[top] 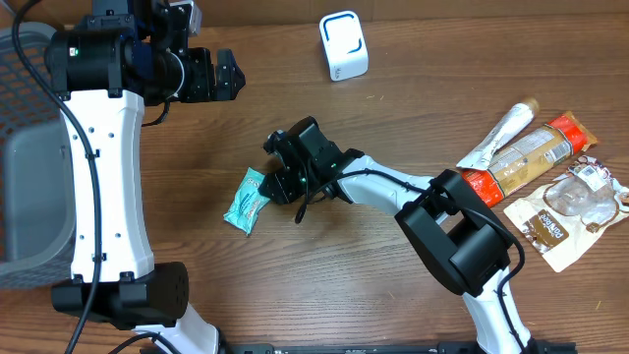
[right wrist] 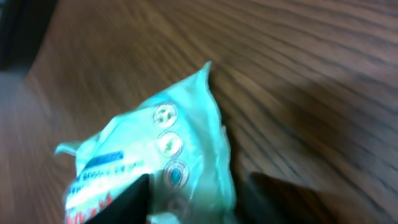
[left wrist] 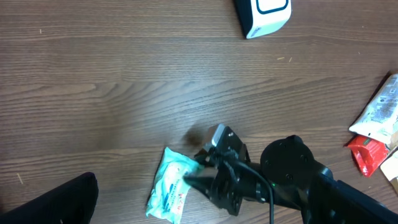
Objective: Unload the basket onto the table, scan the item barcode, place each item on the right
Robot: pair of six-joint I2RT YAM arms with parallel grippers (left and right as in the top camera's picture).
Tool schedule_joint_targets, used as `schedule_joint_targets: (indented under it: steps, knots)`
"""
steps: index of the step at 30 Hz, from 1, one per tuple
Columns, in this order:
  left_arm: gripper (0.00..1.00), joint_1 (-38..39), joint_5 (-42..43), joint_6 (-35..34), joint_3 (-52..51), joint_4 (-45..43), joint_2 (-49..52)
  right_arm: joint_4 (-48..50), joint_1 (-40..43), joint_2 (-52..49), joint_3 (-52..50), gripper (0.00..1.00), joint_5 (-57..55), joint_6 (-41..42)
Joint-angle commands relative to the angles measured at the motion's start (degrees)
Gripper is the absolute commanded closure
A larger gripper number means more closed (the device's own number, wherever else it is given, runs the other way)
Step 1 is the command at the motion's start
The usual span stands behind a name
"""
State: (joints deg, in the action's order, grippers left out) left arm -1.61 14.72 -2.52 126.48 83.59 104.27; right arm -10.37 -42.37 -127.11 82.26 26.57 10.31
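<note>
Nearest the robot's side of the table (top: pixel 393 108), the right gripper (top: pixel 269 185) is reaching across to the left and sitting low over the wood, its fingers pointing at a small teal packet (top: pixel 246 200). The packet is lying flat on the table left of centre, printed face up, with one narrow end turned towards the claw. In the right wrist view, one dark finger (right wrist: pixel 134 199) is overlapping the packet's lower edge, while the other is showing as a blurred shape just beside the foil. The jaws are standing partly apart on either side of that end. Whether they are actually pinching the packet cannot be told from these views.

Further off on the right, well apart from the packet, a cluster of snack items is lying together: a white pouch (top: pixel 501 136), an orange-ended bar wrapper (top: pixel 526 155) and a brown bag (top: pixel 565 216), the three touching or overlapping.

On the left side, a grey basket (top: pixel 29 44) is standing at the table's edge.

Towards the far edge, the left gripper (top: pixel 234 76) is hanging above bare wood with its jaws spread wide and nothing between them. Beyond and to the right of it, a white scanner (top: pixel 343 45) with a blue outline is sitting on the table, well apart from the packet.
</note>
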Motion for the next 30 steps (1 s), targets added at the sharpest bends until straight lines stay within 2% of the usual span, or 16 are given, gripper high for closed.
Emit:
schedule_joint_targets:
  steps: [1,7,18,22,23,24,27,28,30]
  knots:
    - [0.00,0.1,-0.1,1.3,0.2,0.0,0.2,-0.1,-0.1,-1.2,1.0,0.71,-1.0,2.4]
    - [0.00,0.1,-0.1,1.3,0.2,0.0,0.2,-3.5,1.5,-0.7,1.1,0.96,1.4,7.7]
    - [0.00,0.1,-0.1,1.3,0.2,0.0,0.2,-13.8,8.2,5.7,1.1,0.96,4.9,7.7]
    - [0.01,0.1,-0.1,1.3,0.2,0.0,0.2,-14.4,8.6,5.7,1.1,0.96,5.2,7.7]
    - [0.01,0.1,-0.1,1.3,0.2,0.0,0.2,-14.3,8.5,5.7,1.1,0.93,5.2,7.7]
    - [0.00,0.1,-0.1,1.3,0.2,0.0,0.2,-14.1,8.3,5.7,1.1,0.85,5.2,7.7]
    - [0.00,0.1,-0.1,1.3,0.2,0.0,0.2,-12.8,7.5,5.6,1.0,0.51,4.4,7.7]
    - [0.00,0.1,-0.1,1.3,0.2,0.0,0.2,-12.3,7.2,5.6,1.0,0.43,3.5,7.7]
    - [0.01,0.1,-0.1,1.3,0.2,0.0,0.2,-11.3,6.6,5.3,1.0,0.36,0.7,7.7]
